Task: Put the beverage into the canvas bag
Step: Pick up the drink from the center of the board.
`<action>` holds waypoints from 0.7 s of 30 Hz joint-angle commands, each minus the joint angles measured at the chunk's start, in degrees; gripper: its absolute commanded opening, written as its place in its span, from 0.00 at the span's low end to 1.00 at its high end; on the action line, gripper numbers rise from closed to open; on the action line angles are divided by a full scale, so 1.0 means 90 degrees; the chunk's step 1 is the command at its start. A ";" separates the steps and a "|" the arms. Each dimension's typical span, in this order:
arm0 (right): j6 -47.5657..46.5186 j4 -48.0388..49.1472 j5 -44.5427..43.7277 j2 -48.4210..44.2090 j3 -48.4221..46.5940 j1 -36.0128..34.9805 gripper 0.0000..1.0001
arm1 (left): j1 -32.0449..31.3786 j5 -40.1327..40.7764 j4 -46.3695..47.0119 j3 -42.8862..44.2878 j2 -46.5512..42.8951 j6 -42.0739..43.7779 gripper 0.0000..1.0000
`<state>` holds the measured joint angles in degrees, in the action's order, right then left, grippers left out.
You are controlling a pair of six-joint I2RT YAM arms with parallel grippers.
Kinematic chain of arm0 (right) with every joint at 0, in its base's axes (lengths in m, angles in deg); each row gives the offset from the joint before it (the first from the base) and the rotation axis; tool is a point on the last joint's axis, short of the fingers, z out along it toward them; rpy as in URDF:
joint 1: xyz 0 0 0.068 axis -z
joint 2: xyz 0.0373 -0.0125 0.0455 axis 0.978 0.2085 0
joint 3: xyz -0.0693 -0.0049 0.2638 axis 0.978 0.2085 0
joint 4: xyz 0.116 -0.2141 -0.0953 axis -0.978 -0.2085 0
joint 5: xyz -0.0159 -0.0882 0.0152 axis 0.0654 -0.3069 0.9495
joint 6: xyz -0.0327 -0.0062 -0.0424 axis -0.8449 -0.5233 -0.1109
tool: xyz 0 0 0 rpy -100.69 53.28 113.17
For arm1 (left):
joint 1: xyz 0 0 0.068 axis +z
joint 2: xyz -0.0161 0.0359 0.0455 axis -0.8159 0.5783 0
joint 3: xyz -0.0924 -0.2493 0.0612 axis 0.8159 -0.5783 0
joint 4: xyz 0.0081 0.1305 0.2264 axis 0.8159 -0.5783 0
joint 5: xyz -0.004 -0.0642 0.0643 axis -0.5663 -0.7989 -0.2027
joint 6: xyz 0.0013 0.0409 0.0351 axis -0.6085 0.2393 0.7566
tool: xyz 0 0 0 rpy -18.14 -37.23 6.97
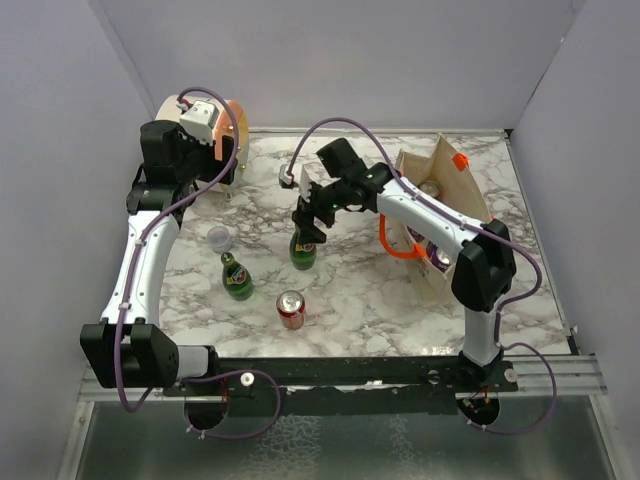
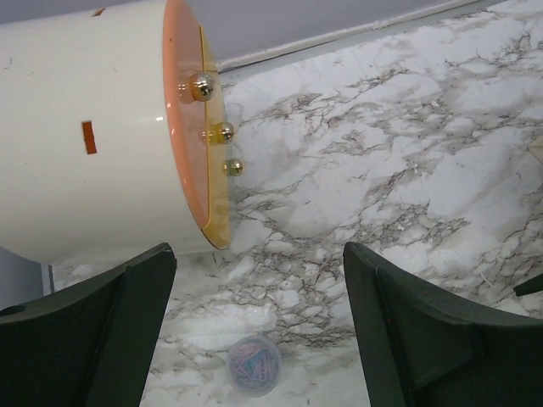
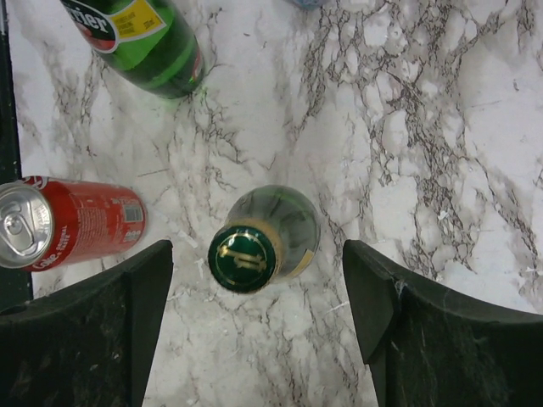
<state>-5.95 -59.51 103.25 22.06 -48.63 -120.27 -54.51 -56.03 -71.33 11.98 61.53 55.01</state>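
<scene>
Two pincers are recorded open: the right pincer (image 1: 308, 220) is held over an upright green bottle (image 3: 263, 242), its fingers spread either side of the cap without touching it. The left pincer (image 2: 259, 254) is held empty near a cream drum (image 2: 93, 127). The canvas bag (image 1: 455, 188) is stood at the right of the table (image 1: 350, 290), apart from the bottle, a second bottle (image 1: 237, 278) and a red can (image 1: 291, 309).

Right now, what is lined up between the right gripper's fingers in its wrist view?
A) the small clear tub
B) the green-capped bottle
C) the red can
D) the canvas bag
B: the right wrist view shows the green-capped bottle framed between the open fingers of the right gripper, with a gap on each side, while the red can sits off to one side.
</scene>
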 commanded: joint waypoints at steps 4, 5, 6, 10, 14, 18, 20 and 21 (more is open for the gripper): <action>-0.0235 0.0314 -0.0182 0.0480 -0.0562 -0.0172 0.72 | 0.0128 -0.0316 0.0235 0.0055 -0.0087 -0.0162 0.83; -0.0238 0.0309 -0.0200 0.0510 -0.0591 -0.0180 0.68 | 0.0136 -0.0329 0.0231 0.0038 -0.0092 -0.0171 0.83; -0.0247 0.0292 -0.0227 0.0546 -0.0625 -0.0182 0.64 | 0.0138 -0.0339 0.0230 0.0018 -0.0096 -0.0176 0.83; -0.0338 0.0217 -0.0284 0.0514 -0.0642 -0.0181 0.50 | 0.0138 -0.0363 0.0255 -0.0012 -0.0094 -0.0179 0.83; -0.0345 0.0128 -0.0239 0.0500 -0.0709 -0.0182 0.32 | 0.0138 -0.0388 0.0313 -0.0010 -0.0053 -0.0164 0.83; -0.0269 -0.0038 -0.0256 0.0507 -0.1001 -0.0180 0.11 | 0.0136 -0.0651 0.0355 0.0021 0.0033 -0.0054 0.82; -0.0168 -0.0057 -0.0354 0.0441 -0.1179 -0.0182 0.05 | 0.0129 -0.0868 0.0333 0.0031 0.0096 0.0077 0.82; -0.0111 -0.0064 -0.0414 0.0394 -0.1269 -0.0182 0.04 | 0.0121 -0.0907 0.0342 0.0027 0.0130 0.0097 0.81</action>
<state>-8.53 -60.84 100.85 26.93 -54.62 -121.52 -53.66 -59.73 -69.99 11.98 61.75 54.50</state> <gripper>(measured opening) 0.309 0.823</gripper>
